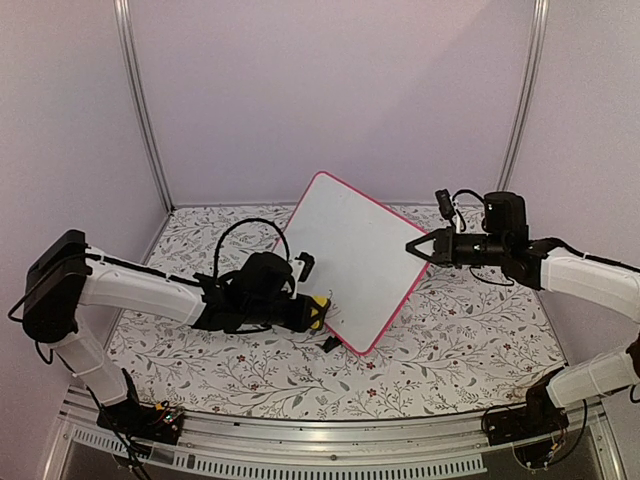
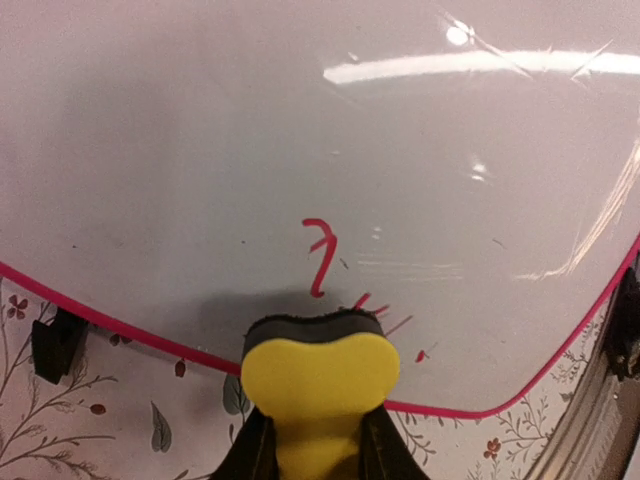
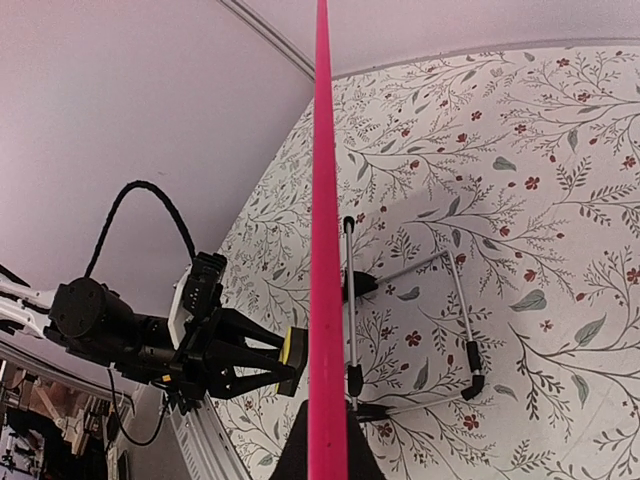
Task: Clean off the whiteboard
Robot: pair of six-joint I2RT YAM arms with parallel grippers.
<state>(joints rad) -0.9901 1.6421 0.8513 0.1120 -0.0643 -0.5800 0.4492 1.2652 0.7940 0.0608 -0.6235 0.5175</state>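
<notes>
The whiteboard (image 1: pixel 352 258) stands tilted on the floral table, white with a pink frame. In the left wrist view the whiteboard (image 2: pixel 300 140) still carries red marks (image 2: pixel 320 255) near its lower edge. My left gripper (image 1: pixel 316 313) is shut on a yellow eraser (image 2: pixel 318 375) with a black felt face pressed against the board's lower part. My right gripper (image 1: pixel 417 247) is shut on the board's right edge, seen edge-on as a pink strip (image 3: pixel 325 250) in the right wrist view. The eraser (image 3: pixel 292 362) shows there too.
A wire stand (image 3: pixel 455 320) with black tips props the board from behind. A black clip foot (image 2: pixel 55 345) sits at the frame's lower left. Another black foot (image 1: pixel 331 344) lies near the board's bottom corner. Lilac walls enclose the table; a metal rail (image 1: pixel 330 440) runs along the front.
</notes>
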